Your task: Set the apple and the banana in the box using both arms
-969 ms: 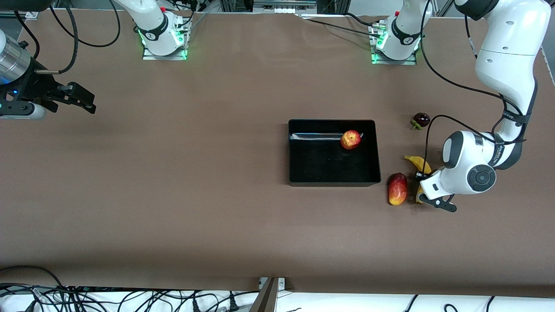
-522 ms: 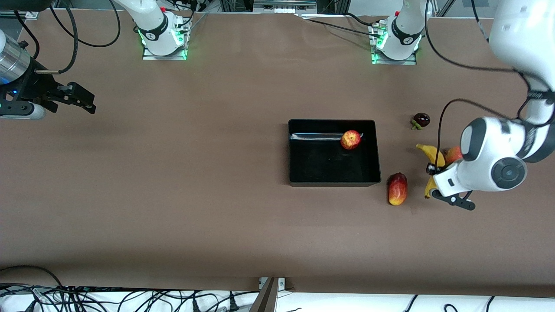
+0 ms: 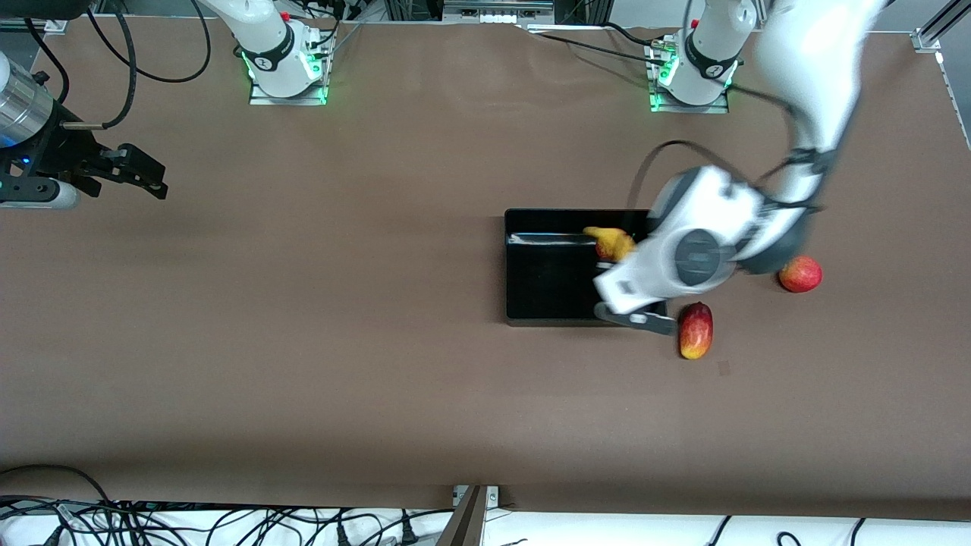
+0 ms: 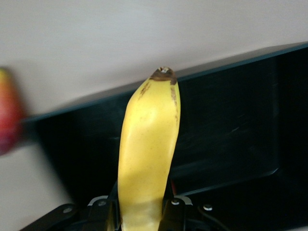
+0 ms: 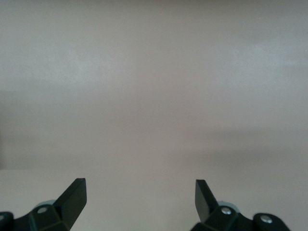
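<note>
My left gripper (image 3: pixel 620 255) is shut on the yellow banana (image 3: pixel 611 240) and holds it in the air over the black box (image 3: pixel 507 265), at the box's end toward the left arm. In the left wrist view the banana (image 4: pixel 147 149) sticks out from between the fingers (image 4: pixel 174 211), its dark tip over the box's wall (image 4: pixel 231 120). The apple lies in the box under the banana, and only a red sliver (image 3: pixel 604 253) shows. My right gripper (image 3: pixel 144 176) is open and empty, waiting over bare table at the right arm's end; its fingers (image 5: pixel 72 195) stand wide apart.
An oblong red-and-yellow fruit (image 3: pixel 696 330) lies just outside the box's corner nearest the camera. A round pink-red fruit (image 3: pixel 799 274) lies farther toward the left arm's end. The left arm's wrist hangs over that end of the box.
My left arm has lifted the banana off the table beside the oblong fruit and swung it over the box, uncovering the pink-red fruit. The right arm has not moved.
</note>
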